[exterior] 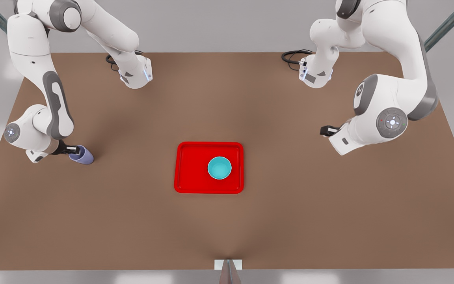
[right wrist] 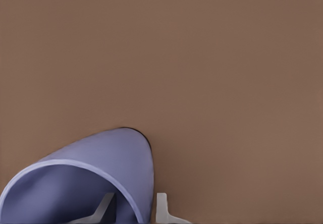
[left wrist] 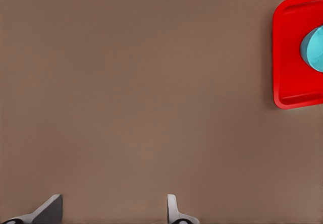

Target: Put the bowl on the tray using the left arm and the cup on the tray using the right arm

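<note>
A plain brown surface point(exterior: 227, 221) carries everything. The red tray point(exterior: 189, 169) lies flat near its middle. Well apart from it, toward the front view's left, the lavender cup point(exterior: 83, 157) sits tilted, its base touching the surface in the right wrist view.

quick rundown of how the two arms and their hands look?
Both arms are glossy white with grey joint covers and round grey end caps with small lights. Black cables loop at both bases. The right hand, at the front view's left, has a black body with pale fingers; the left hand is black, with grey fingers.
</note>
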### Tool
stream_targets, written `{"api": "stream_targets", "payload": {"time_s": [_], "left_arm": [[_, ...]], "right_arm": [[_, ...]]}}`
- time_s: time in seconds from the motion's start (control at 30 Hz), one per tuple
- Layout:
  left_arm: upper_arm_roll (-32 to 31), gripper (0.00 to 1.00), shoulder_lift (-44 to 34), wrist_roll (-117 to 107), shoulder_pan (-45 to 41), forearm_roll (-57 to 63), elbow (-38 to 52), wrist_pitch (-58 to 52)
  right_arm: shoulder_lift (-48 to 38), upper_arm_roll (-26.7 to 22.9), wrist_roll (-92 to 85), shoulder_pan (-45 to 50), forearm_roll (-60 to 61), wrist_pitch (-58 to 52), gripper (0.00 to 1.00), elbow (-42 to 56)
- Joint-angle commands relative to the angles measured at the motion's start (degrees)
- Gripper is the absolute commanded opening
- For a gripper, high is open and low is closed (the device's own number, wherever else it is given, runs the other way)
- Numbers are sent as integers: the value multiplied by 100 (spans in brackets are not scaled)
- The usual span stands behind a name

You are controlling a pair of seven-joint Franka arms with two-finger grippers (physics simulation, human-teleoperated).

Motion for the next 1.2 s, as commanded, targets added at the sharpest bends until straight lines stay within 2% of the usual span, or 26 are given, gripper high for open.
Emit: {"api": "stream_targets", "payload": {"time_s": [0.0,0.37,0.67,0.73,0.87,1.07,1.17], "left_arm": [[-16,100,-1,0,-20,-48,-2,0],[-7,100,17,26,-12,-48,15,9],[37,100,17,18,-12,-31,15,44],[54,100,17,9,-3,-13,15,53],[72,100,17,0,-3,13,103,53],[63,100,61,0,32,-31,94,70],[63,100,61,0,41,-22,94,70]], "right_arm": [[4,0,2,4,1,0,21,0],[-67,35,29,13,9,0,21,70],[-691,44,55,795,53,-132,21,123],[-682,53,73,997,62,-580,21,474],[-620,185,1425,1726,53,-1757,21,1353],[267,202,2937,2799,62,-3401,21,3436],[417,764,3782,2896,71,-3393,21,3656]]}}
